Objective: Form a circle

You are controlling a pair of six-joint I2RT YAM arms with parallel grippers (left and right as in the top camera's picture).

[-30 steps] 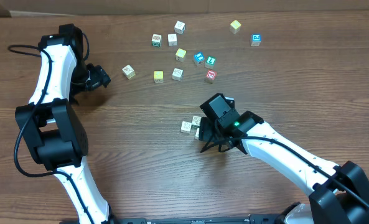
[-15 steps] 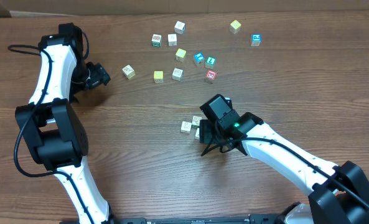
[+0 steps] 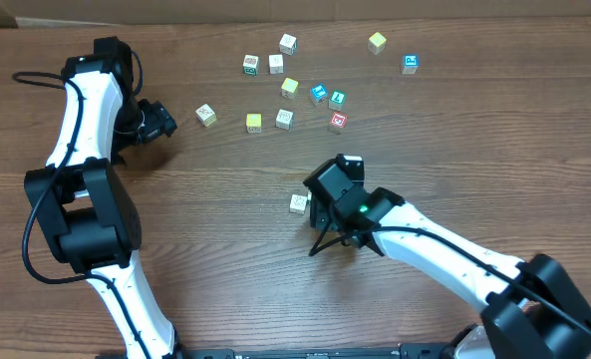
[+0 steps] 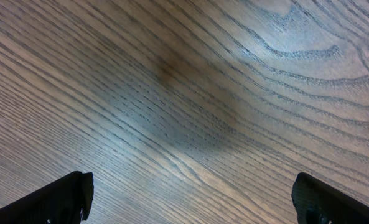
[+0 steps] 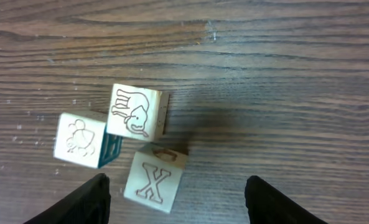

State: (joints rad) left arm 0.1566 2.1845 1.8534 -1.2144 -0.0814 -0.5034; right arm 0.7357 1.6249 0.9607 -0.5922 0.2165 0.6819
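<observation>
Right now your right pincer [image 5: 181,198] hangs over the circle [image 5: 129,124], just near of the table's [image 3: 225,249] middle. Its jaws stand apart and clamp nothing. From overhead, only one cream cube of the circle [image 3: 298,203] shows, poking out to the left of the pincer [image 3: 327,211]; the arm hides the rest.

Your right wrist camera shows three cubes bunched tight, more a clump than a ring. The elephant cube [image 5: 134,111] sits farthest from the pincer. A cube with a small animal outline [image 5: 78,140] lies against its left side, with a teal side face turned toward the middle. The X cube [image 5: 154,185] is tilted, its far corner meeting the elephant cube's near edge. It lies between your fingers, close to the left fingertip [image 5: 94,198] and well apart from the right one. Neither fingertip touches it.

Your left pincer [image 3: 157,122] is at the far left, well apart from the circle. Its jaws are wide apart over bare wood in the wrist view [image 4: 200,205], holding nothing.

Loose cubes [image 3: 284,118] lie scattered across the far side: cream, yellow, blue-faced, and one red-faced cube [image 3: 338,122].
</observation>
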